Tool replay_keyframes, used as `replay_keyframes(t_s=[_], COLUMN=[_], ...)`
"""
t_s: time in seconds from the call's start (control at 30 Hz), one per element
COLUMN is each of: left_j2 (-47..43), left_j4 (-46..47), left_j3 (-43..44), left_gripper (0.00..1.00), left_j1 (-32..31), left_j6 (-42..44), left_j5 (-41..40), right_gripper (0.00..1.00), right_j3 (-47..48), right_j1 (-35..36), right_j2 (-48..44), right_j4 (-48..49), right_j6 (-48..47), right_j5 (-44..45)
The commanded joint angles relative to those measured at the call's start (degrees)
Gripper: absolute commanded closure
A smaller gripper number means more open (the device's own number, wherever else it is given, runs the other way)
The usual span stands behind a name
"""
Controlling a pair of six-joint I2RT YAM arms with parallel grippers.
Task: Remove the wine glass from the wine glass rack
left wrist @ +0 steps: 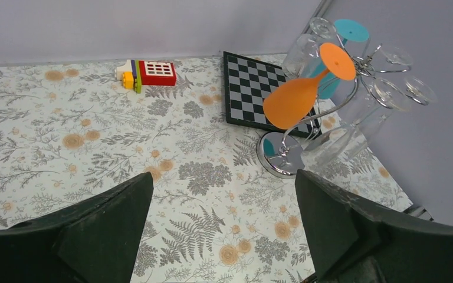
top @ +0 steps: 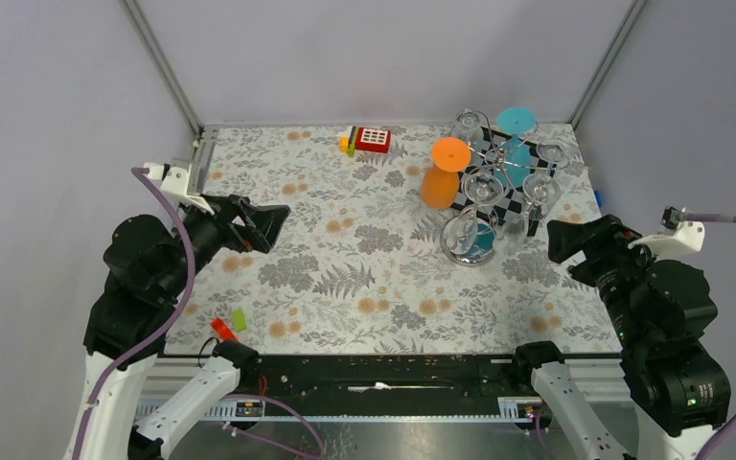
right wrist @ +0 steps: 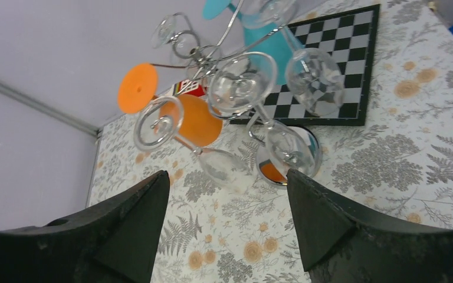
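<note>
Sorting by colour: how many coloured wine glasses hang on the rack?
2: orange wine glass, left side of the wine glass rack; teal wine glass, at its back. Others may be hidden.

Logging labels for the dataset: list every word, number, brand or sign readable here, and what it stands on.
No text can be read in any view.
red toy block: white grid only, no letters.
checkered board: plain squares, no legible marks.
wine glass rack: bare chrome wire, no print visible.
</note>
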Motion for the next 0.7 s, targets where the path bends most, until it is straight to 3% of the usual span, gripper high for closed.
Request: replay_keyframes(t_s=[0.0,0.1,0.27,0.67], left_j2=[-1.7,-2.6,-4.1,-7.6], left_j4=[4.0,4.1,1.8,-0.7], left_j3=[-0.4,-2.1,-4.3,-11.5], left_gripper=[0.01,0.01,0.01,0.01], left_j1=[0.3,0.3,0.3,0.3], left_j6=[1.7,2.6,3.6,2.7], left_j5=[5.1,6.4,1.3,0.5], right_gripper=[0.19,0.15,0.12,0.13], right_j3=[-4.0,-5.5,-2.5,-5.4], right_j1=[-0.1,-0.1,-0.1,-0.1], right_j2=[-2.7,-2.7,0.9,0.8], right_j4=[3.4,4.0,-2.8,-2.5], right_j6=[3.4,1.7,6.1,24.9], right_j5=[9.5,5.5,-1.0,7.6])
